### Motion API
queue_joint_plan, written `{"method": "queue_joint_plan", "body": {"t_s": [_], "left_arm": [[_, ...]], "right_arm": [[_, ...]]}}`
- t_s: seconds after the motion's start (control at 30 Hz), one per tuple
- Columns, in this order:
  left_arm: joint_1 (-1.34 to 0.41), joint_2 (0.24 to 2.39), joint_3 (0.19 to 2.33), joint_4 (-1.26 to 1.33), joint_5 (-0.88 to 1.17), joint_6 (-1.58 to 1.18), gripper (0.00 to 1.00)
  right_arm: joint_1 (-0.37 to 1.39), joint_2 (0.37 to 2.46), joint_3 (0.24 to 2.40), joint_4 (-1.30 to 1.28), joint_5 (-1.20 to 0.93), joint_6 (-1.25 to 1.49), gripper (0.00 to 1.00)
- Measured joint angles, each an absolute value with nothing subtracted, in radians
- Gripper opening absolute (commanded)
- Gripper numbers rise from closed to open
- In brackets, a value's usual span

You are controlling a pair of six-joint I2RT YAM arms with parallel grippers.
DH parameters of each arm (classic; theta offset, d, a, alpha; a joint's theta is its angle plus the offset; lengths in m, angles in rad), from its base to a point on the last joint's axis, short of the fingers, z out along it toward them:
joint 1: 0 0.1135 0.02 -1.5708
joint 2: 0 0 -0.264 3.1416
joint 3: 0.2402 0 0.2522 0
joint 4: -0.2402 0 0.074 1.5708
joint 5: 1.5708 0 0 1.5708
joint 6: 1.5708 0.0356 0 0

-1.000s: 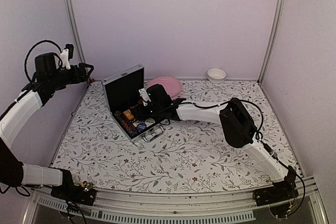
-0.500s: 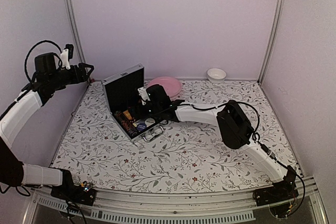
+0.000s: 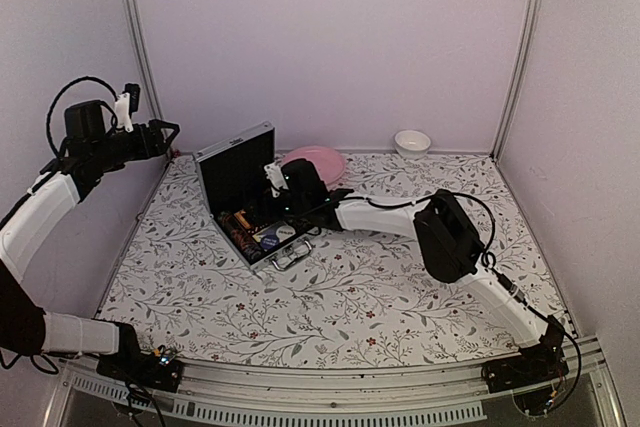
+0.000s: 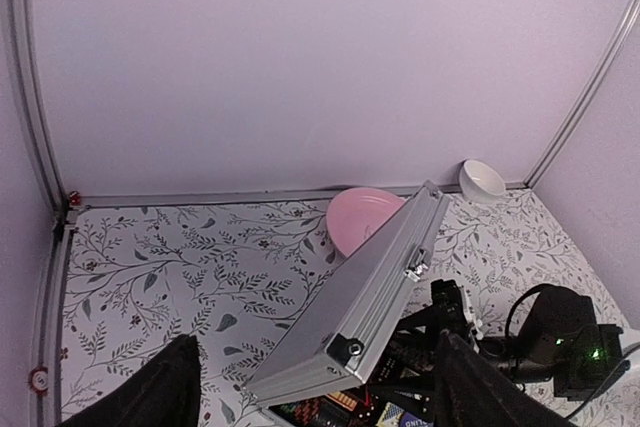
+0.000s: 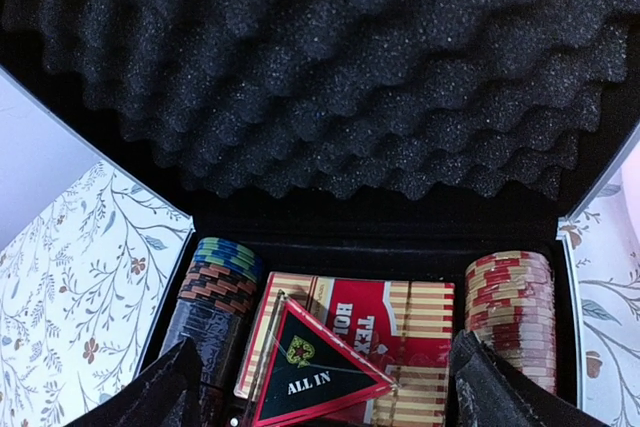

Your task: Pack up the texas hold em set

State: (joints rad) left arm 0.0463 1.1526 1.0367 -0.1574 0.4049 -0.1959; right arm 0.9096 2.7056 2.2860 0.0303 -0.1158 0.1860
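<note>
The silver case stands open at the back left of the table, its lid upright and lined with black foam. In its tray lie a dark chip stack, a red card deck and a red-and-cream chip stack. The black-and-red "ALL IN" triangle rests on the deck. My right gripper hovers open over the tray, its fingers either side of the triangle and not touching it. My left gripper is raised by the left wall, open and empty.
A pink plate lies right behind the case lid. A small white bowl sits at the back wall. The case handle sticks out toward the near side. The right arm stretches across the table's middle.
The right arm's elbow has drifted slightly left while its wrist stays over the case. The left arm has not moved.
</note>
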Motion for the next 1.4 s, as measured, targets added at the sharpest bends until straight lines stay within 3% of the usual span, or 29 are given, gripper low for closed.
{"method": "queue_joint_plan", "body": {"t_s": [0.07, 0.17, 0.47, 0.63, 0.83, 1.1, 1.4], "left_arm": [[0.047, 1.153, 1.037, -0.151, 0.432, -0.195, 0.81], [0.048, 1.153, 1.037, -0.138, 0.492, -0.194, 0.84], [0.048, 1.2, 1.037, -0.087, 0.67, -0.199, 0.88], [0.04, 1.237, 1.037, -0.087, 0.665, -0.196, 0.88], [0.002, 1.328, 1.121, -0.123, 0.657, -0.205, 0.87], [-0.049, 1.535, 1.353, -0.264, 0.629, -0.229, 0.83], [-0.086, 1.611, 1.375, -0.342, 0.637, -0.278, 0.83]], "right_arm": [[0.909, 2.68, 2.244, 0.038, -0.11, 0.182, 0.91], [0.909, 2.537, 2.007, 0.094, -0.083, 0.179, 0.92], [0.88, 1.939, 1.418, 0.244, -0.027, 0.165, 0.96], [0.783, 1.697, 1.157, 0.308, -0.009, 0.211, 0.96], [0.614, 1.546, 0.865, 0.296, -0.005, 0.28, 0.95], [0.497, 1.366, 0.69, 0.287, -0.014, 0.319, 0.95], [0.489, 1.332, 0.645, 0.331, -0.045, 0.331, 0.95]]}}
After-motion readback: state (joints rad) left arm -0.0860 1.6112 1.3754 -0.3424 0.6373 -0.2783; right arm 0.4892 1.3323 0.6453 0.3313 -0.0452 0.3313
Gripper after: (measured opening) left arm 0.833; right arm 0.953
